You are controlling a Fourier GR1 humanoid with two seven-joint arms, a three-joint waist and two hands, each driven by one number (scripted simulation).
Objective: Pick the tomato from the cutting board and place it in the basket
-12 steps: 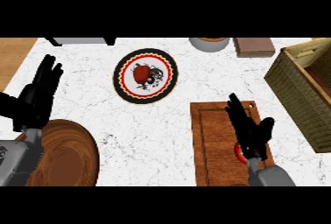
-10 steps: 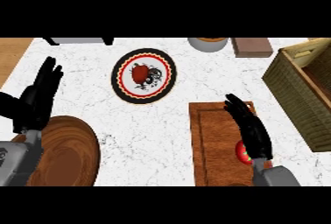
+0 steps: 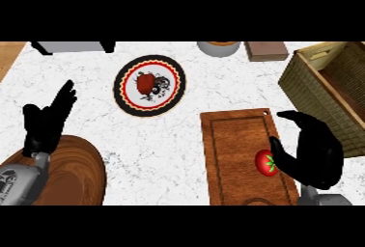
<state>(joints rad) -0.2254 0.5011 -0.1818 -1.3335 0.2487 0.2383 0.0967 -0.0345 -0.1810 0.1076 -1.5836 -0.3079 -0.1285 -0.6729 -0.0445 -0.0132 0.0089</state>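
Note:
A red tomato [image 3: 265, 163] with a green stem lies on the right half of the wooden cutting board [image 3: 235, 144]. My right hand [image 3: 314, 152] is at the board's right edge, its thumb against the tomato's right side and covering a bit of it. Its fingers are bent and point up and left, above the tomato, not closed round it. The woven basket [image 3: 314, 79] stands at the upper right, just beyond that hand. My left hand [image 3: 44, 126] rests open at the left edge, fingers up.
A patterned round plate [image 3: 170, 82] with a dark red item on it sits up and left of the board. A round wooden board [image 3: 68, 171] lies at the lower left. A bowl [image 3: 217, 47] and a brown box [image 3: 265, 50] stand at the far edge.
My right hand has turned and dropped beside the tomato, with its fingers now bent instead of straight. The tomato, half hidden before, shows more fully. The left hand has turned and its fingertips have come lower.

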